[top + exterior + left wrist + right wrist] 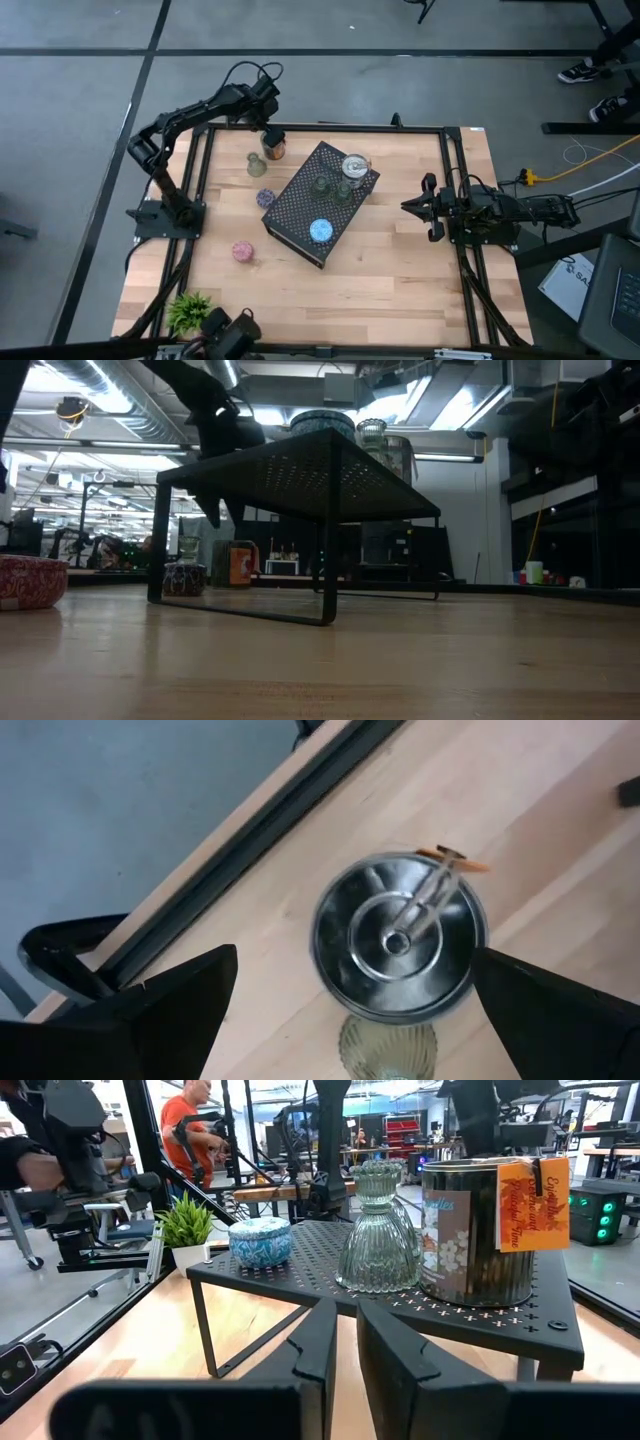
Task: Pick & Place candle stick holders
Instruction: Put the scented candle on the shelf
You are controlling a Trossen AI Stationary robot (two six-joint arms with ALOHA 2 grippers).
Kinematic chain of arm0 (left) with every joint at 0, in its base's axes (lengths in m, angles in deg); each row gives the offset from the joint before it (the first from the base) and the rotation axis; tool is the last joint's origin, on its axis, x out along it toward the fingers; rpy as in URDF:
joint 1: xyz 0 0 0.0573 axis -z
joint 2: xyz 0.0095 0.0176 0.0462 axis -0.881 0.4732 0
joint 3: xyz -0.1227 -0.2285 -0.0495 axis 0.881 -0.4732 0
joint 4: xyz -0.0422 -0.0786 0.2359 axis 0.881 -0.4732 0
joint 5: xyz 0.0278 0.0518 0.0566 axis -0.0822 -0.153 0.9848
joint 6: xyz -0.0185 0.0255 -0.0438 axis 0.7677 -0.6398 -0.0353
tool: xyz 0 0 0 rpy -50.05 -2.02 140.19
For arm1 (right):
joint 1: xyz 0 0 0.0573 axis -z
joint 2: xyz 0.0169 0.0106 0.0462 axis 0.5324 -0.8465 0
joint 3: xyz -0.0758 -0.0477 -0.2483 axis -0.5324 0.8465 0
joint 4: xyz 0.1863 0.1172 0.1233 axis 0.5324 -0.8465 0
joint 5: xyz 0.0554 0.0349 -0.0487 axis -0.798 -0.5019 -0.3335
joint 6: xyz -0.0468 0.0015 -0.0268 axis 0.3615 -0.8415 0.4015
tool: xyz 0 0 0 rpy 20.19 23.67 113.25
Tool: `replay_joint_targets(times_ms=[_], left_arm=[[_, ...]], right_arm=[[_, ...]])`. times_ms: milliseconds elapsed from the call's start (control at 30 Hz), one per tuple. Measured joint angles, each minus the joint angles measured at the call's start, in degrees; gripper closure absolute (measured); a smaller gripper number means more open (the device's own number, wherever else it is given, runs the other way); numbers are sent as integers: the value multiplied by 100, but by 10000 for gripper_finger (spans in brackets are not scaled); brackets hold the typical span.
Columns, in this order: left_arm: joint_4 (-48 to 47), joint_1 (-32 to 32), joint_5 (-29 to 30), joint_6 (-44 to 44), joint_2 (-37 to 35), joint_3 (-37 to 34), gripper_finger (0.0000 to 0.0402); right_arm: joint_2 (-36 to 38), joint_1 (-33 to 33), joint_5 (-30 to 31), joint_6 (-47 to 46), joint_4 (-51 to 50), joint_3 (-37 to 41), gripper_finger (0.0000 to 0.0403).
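A light wooden table (400, 260) carried a black perforated rack (300, 215) set at an angle near its centre. On the rack stood a silver can-like candle holder (354, 167) at the rack's 1 o'clock corner, two green glass holders (321, 186) just beside it toward the middle, and a sparkly blue round holder (321, 231) near the 6 o'clock end. On the bare wood, a purple round holder (265, 198) sat at the rack's 9 o'clock, a pink round holder (242, 250) lay at the rack's 8 o'clock, and an olive-green glass holder (257, 164) stood at 10 o'clock. At 11 o'clock stood a second silver can holder (273, 148) with an orange tag. The left gripper (268, 128) hung directly above this can, fingers spread wide to either side of it and grasping nothing. The right gripper (412, 205) waited at the rack's 3 o'clock, raised over the table, its fingers nearly together and holding nothing. A small green plant (188, 310) stood at the table's 7 o'clock corner.
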Motion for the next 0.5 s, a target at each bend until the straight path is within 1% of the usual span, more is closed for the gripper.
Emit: replay_joint_targets(times_ms=[200, 367, 500], left_arm=[[-31, 104, 26, -24, -46, 0, 2], [-20, 179, 117, -300, -44, 0, 2], [2, 207, 115, -335, -11, -2, 2]], right_arm=[[0, -1, 0, 0, 0, 2, 355], [0, 0, 0, 0, 0, 0, 355], [0, -1, 0, 1, 0, 2, 355]])
